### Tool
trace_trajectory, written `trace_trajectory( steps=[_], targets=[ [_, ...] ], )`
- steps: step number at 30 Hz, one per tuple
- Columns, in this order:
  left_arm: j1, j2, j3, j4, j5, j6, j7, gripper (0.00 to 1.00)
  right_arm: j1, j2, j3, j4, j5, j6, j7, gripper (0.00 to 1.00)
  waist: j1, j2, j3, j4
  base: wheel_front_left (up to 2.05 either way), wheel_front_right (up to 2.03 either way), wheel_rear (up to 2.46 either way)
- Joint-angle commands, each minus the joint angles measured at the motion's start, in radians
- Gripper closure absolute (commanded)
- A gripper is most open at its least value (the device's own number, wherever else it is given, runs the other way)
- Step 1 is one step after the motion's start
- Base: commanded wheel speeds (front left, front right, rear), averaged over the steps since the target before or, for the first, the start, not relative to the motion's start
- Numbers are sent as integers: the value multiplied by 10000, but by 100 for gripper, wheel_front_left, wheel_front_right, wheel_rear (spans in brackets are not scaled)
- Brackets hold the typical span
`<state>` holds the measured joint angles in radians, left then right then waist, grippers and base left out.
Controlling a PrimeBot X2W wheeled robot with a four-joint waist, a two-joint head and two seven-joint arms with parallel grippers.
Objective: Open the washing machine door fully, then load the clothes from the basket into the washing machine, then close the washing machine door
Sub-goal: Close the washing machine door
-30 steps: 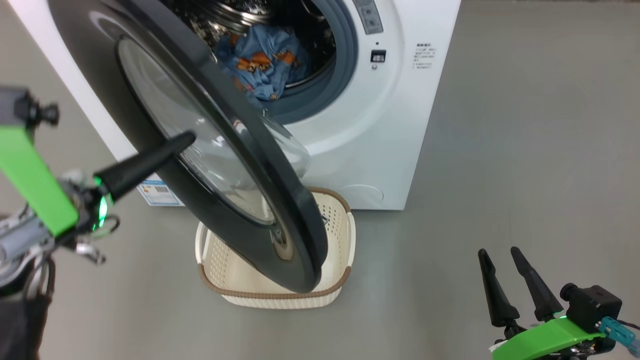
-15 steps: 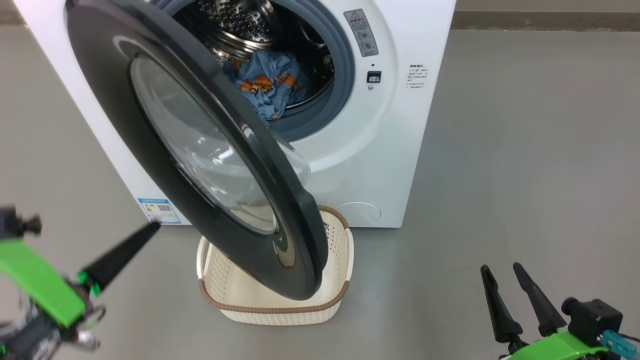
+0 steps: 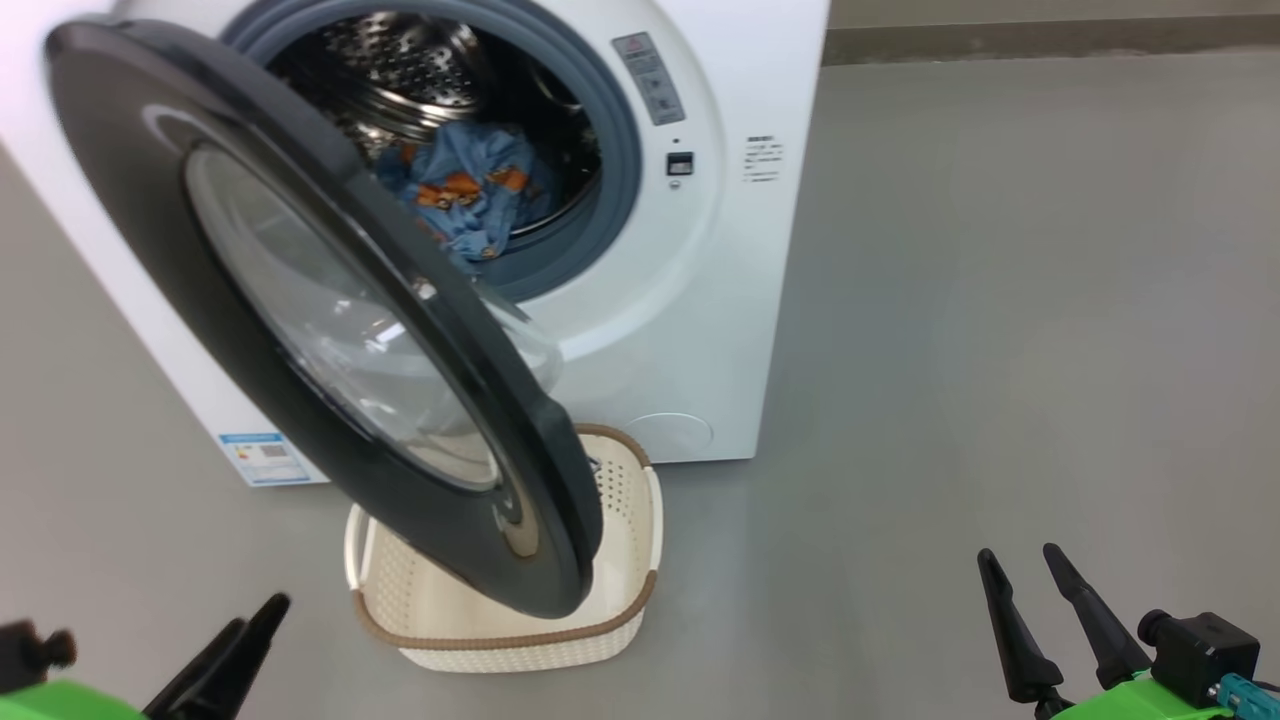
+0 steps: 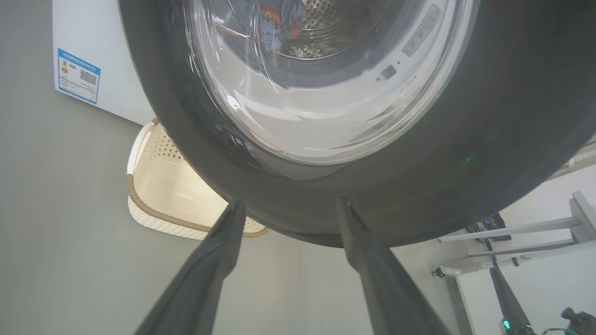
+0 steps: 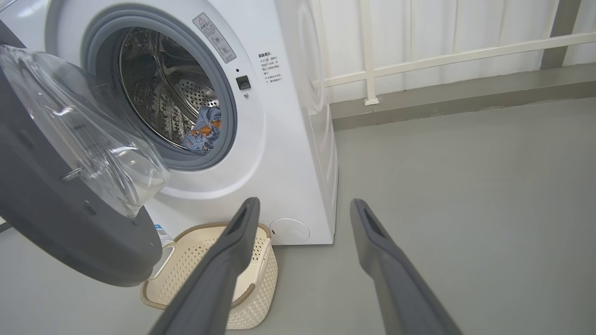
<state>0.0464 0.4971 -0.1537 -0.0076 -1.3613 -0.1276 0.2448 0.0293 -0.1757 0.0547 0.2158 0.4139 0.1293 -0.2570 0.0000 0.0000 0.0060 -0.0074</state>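
Clothes (image 3: 462,195), seemingly one bundle, sit in one washing machine (image 3: 700,330); left fingers (image 4: 219,251) and right fingers (image 5: 233,242) spread wide.

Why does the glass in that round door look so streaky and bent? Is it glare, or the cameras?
Both. Head view: the glass of the washing machine door carries soft white reflections. Left wrist view: close up, the wide lens swells the door's black rim, and bright streaks cross the glass. Right wrist view: sharp, but the washing machine bows along its side edge.
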Motion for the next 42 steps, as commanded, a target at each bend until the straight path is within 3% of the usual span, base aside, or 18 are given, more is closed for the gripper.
trace_trajectory(
  steps=[1,8,12,16,27,35,42],
  targets=[
    [-264,562,264,-87,357,-31,-390,0,-50,-205,206,-220,-50,14,-48,0,0,0,5,-228,0,0,0],
    [-129,1189,-1430,1042,1702,-31,-3856,0,-77,-286,161,-141,-75,14,-48,0,0,0,41,-808,0,0,0],
    [-325,1419,-2066,1966,2707,-31,-4917,0,-94,-290,118,-125,-62,14,-48,0,0,0,19,-972,0,0,0],
    [-576,1029,-1743,2549,4011,-31,-5056,0,-116,-257,74,-126,-79,14,-48,0,0,0,21,-1031,0,0,0],
    [97,-1450,1182,1482,8209,-31,-5064,0,-170,-210,-106,-200,-90,14,-48,0,0,0,46,-948,0,0,0],
    [469,-2258,1825,869,9362,-31,-5064,0,-201,-196,-142,-267,-95,14,-48,0,0,0,32,-968,0,0,0],
    [600,-2615,1865,1193,9588,-31,-5065,0,-164,-116,-164,-251,-125,14,-48,0,0,0,33,-985,0,0,0]
  ],
)
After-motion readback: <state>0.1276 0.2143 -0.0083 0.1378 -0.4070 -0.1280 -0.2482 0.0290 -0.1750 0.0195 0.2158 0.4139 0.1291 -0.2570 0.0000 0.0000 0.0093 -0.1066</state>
